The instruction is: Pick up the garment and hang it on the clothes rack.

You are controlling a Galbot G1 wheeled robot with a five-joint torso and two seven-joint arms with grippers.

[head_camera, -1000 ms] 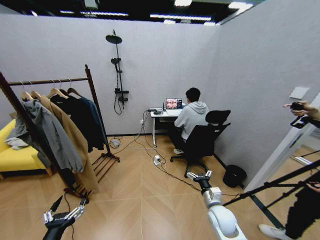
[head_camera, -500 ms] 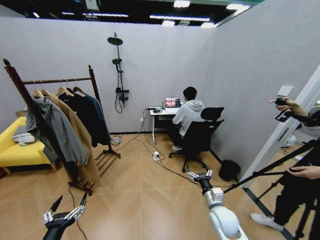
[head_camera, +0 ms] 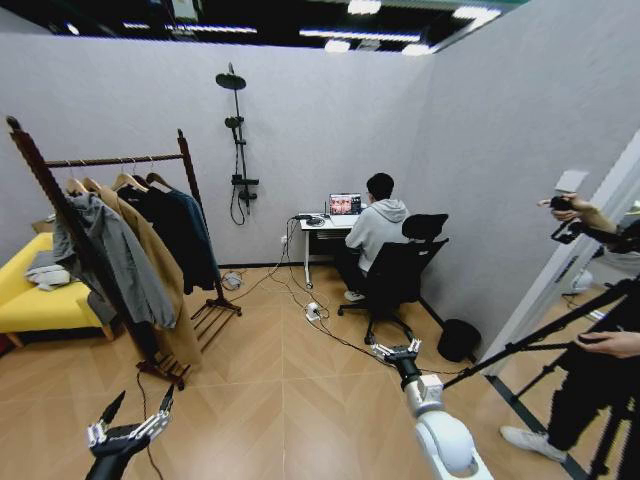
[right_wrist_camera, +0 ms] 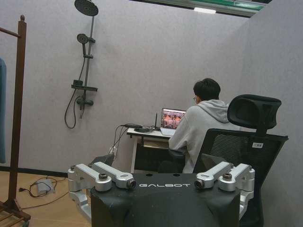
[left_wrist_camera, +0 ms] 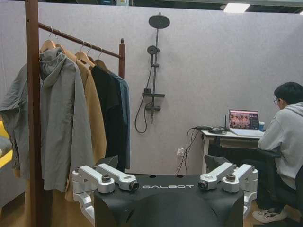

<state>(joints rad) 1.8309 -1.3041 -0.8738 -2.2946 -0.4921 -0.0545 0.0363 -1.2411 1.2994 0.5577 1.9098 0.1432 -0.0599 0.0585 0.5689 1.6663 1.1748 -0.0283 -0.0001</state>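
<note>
The clothes rack [head_camera: 110, 160] stands at the left on the wood floor, dark reddish-brown with ball-topped posts. The teal garment [head_camera: 202, 245] hangs on a hanger at the rack's far end, behind a black coat. In the left wrist view the garment [left_wrist_camera: 126, 118] shows as a blue-green strip past the rack post [left_wrist_camera: 32, 94]. A sliver of the garment [right_wrist_camera: 2, 109] and a rack post [right_wrist_camera: 18, 118] appear in the right wrist view. My left gripper [head_camera: 130, 418] is low at the front left, open and empty. My right gripper [head_camera: 398, 352] is open and empty, held out front right.
A grey jacket [head_camera: 115, 255], tan coat [head_camera: 160, 290] and black coat [head_camera: 160, 235] also hang on the rack. A yellow sofa [head_camera: 30, 310] sits behind it. A seated person at a desk [head_camera: 325, 225], floor cables [head_camera: 315, 320], a bin [head_camera: 458, 340] and a tripod [head_camera: 540, 345] stand ahead and right.
The whole head view shifted between one second ago and half a second ago, so the camera moved. Since then nothing has visibly changed; both grippers keep their poses.
</note>
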